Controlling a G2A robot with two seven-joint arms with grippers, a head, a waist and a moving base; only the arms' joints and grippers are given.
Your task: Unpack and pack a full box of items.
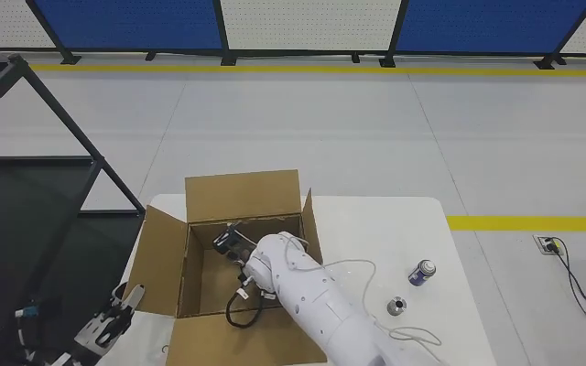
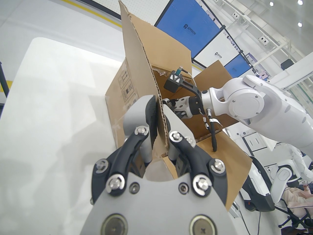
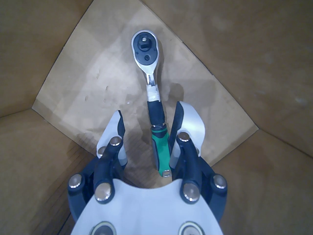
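Top view, box: the cardboard box (image 1: 243, 197) stands open on the white table (image 1: 403, 229), its flaps splayed outward.
Top view, right arm: the right arm (image 1: 311, 302) crosses the near flap and dips into the box.
Top view, left gripper: the left gripper (image 1: 128, 300) sits at the outer corner of the left flap (image 1: 156, 265).
Top view, unpacked items: a small can (image 1: 421, 272) and a metal socket (image 1: 396, 306) stand on the table to the right of the box, well apart from it.
Left wrist view, grip: the left gripper is closed narrow on the left flap's corrugated edge, one finger on each face.
Right wrist view, ratchet wrench: the ratchet wrench (image 3: 154, 113) lies flat on the box floor. Its long axis runs straight away from the gripper, with the round head at the far end and the green handle's butt toward the palm.
Right wrist view, right gripper: the right gripper (image 3: 149, 110) is spread wide and straddles the handle. One finger is just beside the handle, and a clear gap shows at the other.
Key relation: the handle lies across the line on which the fingers close, so a squeeze should need no wrist turn.
Nearer arm: the right arm is nearer, since the left is busy with the flap.
Unclear: how high the fingers are above the box floor.
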